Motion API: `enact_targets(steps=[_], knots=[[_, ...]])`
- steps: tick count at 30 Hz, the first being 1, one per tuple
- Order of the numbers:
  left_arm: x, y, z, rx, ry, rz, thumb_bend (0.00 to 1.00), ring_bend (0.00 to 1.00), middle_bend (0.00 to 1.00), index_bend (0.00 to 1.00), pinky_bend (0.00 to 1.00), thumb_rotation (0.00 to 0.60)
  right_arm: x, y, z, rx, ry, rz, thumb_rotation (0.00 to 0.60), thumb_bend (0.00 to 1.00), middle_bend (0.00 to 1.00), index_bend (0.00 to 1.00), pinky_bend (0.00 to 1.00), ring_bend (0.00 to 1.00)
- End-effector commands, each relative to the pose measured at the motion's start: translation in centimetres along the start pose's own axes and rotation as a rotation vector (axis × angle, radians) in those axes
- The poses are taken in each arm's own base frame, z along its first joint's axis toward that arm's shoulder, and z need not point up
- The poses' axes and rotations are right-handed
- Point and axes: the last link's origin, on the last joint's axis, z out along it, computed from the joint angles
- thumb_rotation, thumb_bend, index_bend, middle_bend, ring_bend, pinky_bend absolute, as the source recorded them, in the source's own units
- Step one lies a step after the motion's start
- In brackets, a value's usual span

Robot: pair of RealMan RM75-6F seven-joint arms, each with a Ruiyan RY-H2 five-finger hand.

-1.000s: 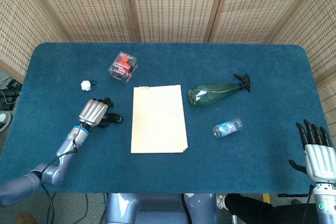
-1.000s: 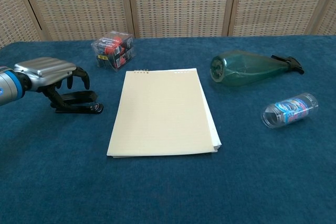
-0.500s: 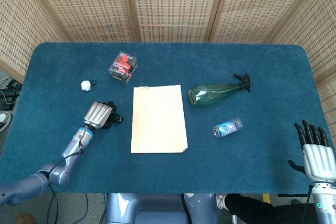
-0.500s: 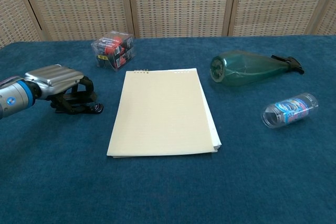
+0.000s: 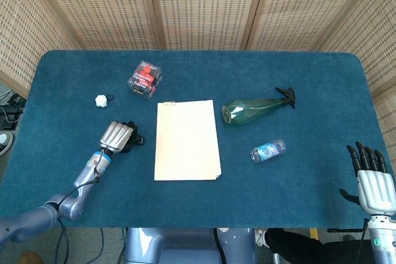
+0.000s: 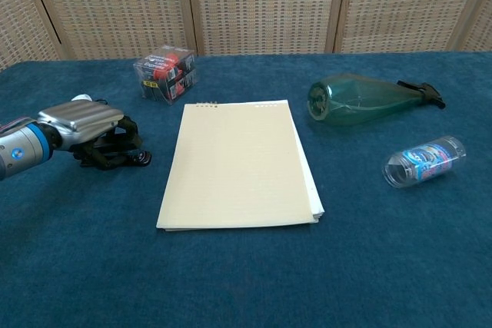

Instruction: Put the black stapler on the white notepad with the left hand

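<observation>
The bench (image 5: pixel 297 214) is covered in blue cloth and is backed by woven screens (image 5: pixel 198 4). The notepad (image 5: pixel 186 140) lies flat near the middle of the bench, its spiral edge turned toward the screens; in the chest view a second sheet is seen protruding along its right edge.

A green spray bottle (image 5: pixel 253 109) lies on its side to the right of the notepad, its black trigger end pointing away from it. A clear box (image 5: pixel 145 79) with red and black contents stands beyond the notepad's far left corner. A small clear bottle (image 5: pixel 268 150) with a blue label lies on its side nearer than the spray bottle and well apart from the notepad.

The left hand (image 6: pixel 84 119) is lowered over the stapler (image 6: pixel 123 158), which rests on the cloth just left of the notepad and apart from it. The fingers (image 6: pixel 123 134) are curled down around the stapler; a closed grip is indicated, though contact underneath is hidden by the hand. The stapler has not left the bench.

The right hand (image 5: pixel 371 177) is seen only in the head view, at the bench's near right corner, held level with fingers straight and apart, holding nothing.

A small white object (image 5: pixel 101 99) lies near the left edge, beyond the left hand.
</observation>
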Motion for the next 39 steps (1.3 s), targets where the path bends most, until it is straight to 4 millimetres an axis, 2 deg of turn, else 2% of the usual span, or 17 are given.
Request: enact_targets(steps=[1,9,23,28,29,34,39], knots=[[0.3,0.0,-0.1,0.000,0.012,-0.012,0.36,0.43,0.32,0.41,0.52,0.600,0.0,0.0,0.0,0.000,0.001,0.001,0.600,0.00,0.00,0.00,0.00,0.00],[0.6,-0.1,-0.6,-0.013,0.019,-0.003,0.36,0.43,0.32,0.40,0.52,0.600,0.0,0.0,0.0,0.002,-0.002,0.003,0.600,0.00,0.00,0.00,0.00,0.00],[-0.5,0.0,-0.6,0.003,-0.009,0.012,0.36,0.43,0.32,0.41,0.53,0.600,0.1,-0.1,-0.2,0.007,0.001,0.010,0.600,0.00,0.00,0.00,0.00,0.00],[-0.5,0.0,-0.4,0.015,0.009,0.015,0.61,0.53,0.48,0.58,0.68,0.600,0.1,-0.1,-0.1,0.009,-0.001,0.014,0.600,0.00,0.00,0.00,0.00,0.00],[-0.5,0.0,-0.4,0.015,0.010,0.014,0.63,0.54,0.49,0.60,0.69,0.600,0.1,-0.1,-0.1,0.010,-0.001,0.015,0.600,0.00,0.00,0.00,0.00,0.00],[-0.3,0.0,-0.5,0.001,-0.009,0.005,0.65,0.55,0.51,0.62,0.69,0.600,0.1,0.0,-0.1,0.007,-0.003,0.018,0.600,0.00,0.00,0.00,0.00,0.00],[1.4,0.2,-0.7,-0.018,0.039,-0.022,0.65,0.55,0.51,0.62,0.69,0.600,0.2,0.0,-0.1,0.008,0.000,0.021,0.600,0.00,0.00,0.00,0.00,0.00]])
